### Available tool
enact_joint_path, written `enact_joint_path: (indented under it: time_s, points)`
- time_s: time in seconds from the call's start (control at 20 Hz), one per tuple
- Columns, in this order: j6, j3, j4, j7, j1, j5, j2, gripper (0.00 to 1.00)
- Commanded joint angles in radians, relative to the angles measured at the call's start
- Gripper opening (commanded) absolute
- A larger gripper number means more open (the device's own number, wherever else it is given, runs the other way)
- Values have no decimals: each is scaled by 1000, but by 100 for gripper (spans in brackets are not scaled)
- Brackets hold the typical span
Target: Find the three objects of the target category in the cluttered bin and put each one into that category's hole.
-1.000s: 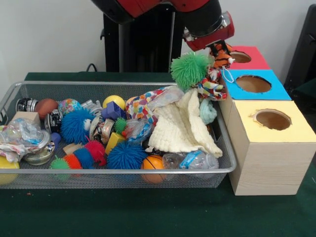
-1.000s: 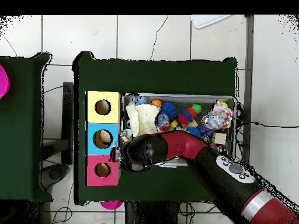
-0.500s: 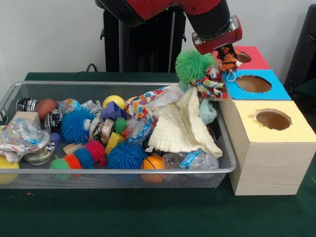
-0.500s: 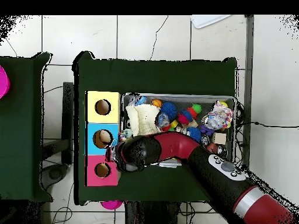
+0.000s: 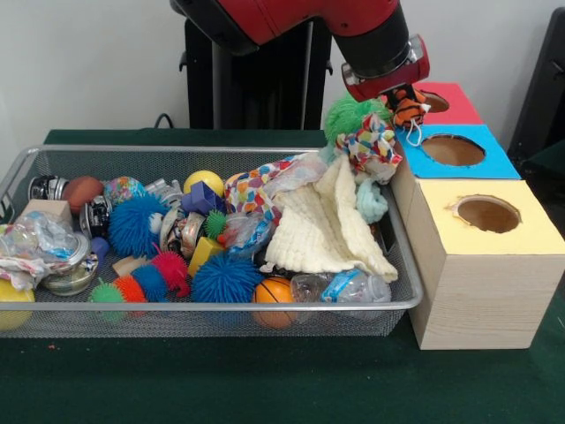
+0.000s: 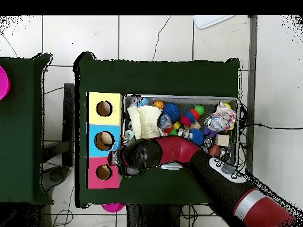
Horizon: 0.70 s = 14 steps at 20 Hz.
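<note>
Above the bin's corner nearest the boxes, at the seam between the red box (image 5: 446, 102) and the blue box (image 5: 459, 150): the end effector (image 5: 399, 95), coming down from the red and black arm (image 5: 300, 18). Closed on a small orange-and-black striped plush toy (image 5: 408, 103), only partly showing beneath the wrist; fingers themselves hidden by the wrist housing, so exact opening not readable, but toy plainly off the pile and carried. Dangling just below and toward the bin: a green spiky ball (image 5: 351, 115) and a multicoloured patterned rag (image 5: 371, 143), apparently tangled with the toy and lifted along; whether gripped or merely snagged, not clear.

Key relation: red box's hole (image 5: 430, 102) just beside the toy, slightly beyond it toward the far end of the row; blue box's hole (image 5: 453, 149) nearer the camera; yellow box (image 5: 485, 256) well apart at the near end. From overhead, wrist (image 6: 135, 158) level with the gap between blue hole (image 6: 105, 140) and red hole (image 6: 104, 172), boxes lying to its left.

Judgement: carry step, drop not yet made. Next move probably a short sideways shift over the chosen hole. Risk: snagged ball and rag going in too or dragging the toy off line.

Wire bin (image 5: 212, 305) on the green worktop (image 5: 177, 380) crowded: cream cloth (image 5: 322, 225), blue spiky ball (image 5: 225, 278), small basketball (image 5: 275, 291).
</note>
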Motion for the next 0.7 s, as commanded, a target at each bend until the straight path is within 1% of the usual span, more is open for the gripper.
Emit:
enact_joint_path:
  time_s: [0.05, 0.35, 0.7]
  points:
    - [12, -97, 22, 60, 12, 12, 76, 0]
    - [3, -111, 23, 63, 19, 26, 90, 0]
    - [-17, -119, 52, 92, 25, 51, 62, 0]
